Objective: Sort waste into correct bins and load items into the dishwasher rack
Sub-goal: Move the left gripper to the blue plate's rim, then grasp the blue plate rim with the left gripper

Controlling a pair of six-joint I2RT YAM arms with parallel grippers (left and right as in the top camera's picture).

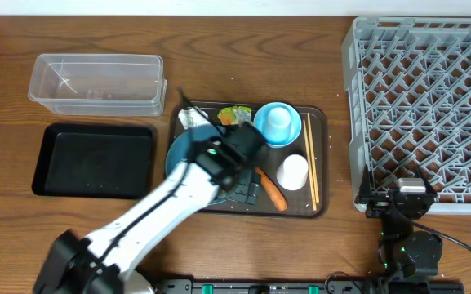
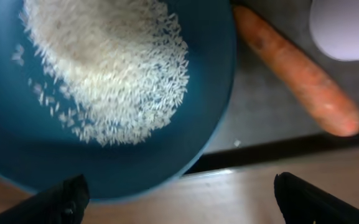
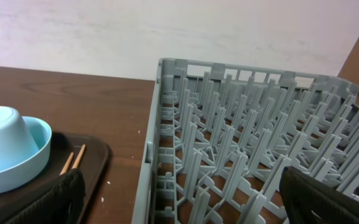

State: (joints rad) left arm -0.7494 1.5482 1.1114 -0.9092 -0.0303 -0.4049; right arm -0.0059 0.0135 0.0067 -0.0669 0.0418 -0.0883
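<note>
Left gripper (image 2: 179, 208) hangs wide open over the plate's (image 2: 17, 155) near edge. Rice (image 2: 111, 68) lies just ahead, carrot (image 2: 297, 81) ahead-right. Right gripper (image 3: 185, 211), also wide open, faces the rack (image 3: 229, 143) straight ahead.

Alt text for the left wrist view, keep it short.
A heap of white rice sits on a dark-blue plate, seen close from above. An orange carrot lies beside the plate on a dark tray, and the open left gripper frames the bottom edge.
</note>
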